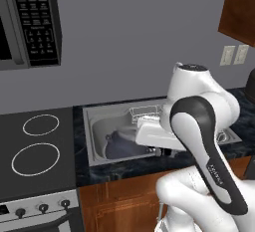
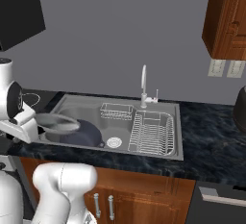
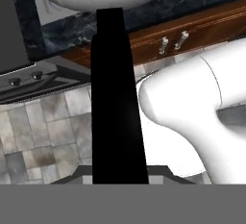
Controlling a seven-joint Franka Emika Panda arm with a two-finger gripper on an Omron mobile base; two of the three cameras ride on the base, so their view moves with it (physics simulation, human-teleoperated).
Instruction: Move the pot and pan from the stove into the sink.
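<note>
Straight black handle (image 3: 117, 98) of the small shiny silver pan (image 2: 56, 122) is clamped in your end effector; lower it beside the dark blue-grey pot (image 1: 122, 145) in the steel sink (image 2: 166, 155), then release.

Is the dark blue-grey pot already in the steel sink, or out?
In. The deep dark blue-grey pot sits inside the stainless steel sink, at its left end.
</note>
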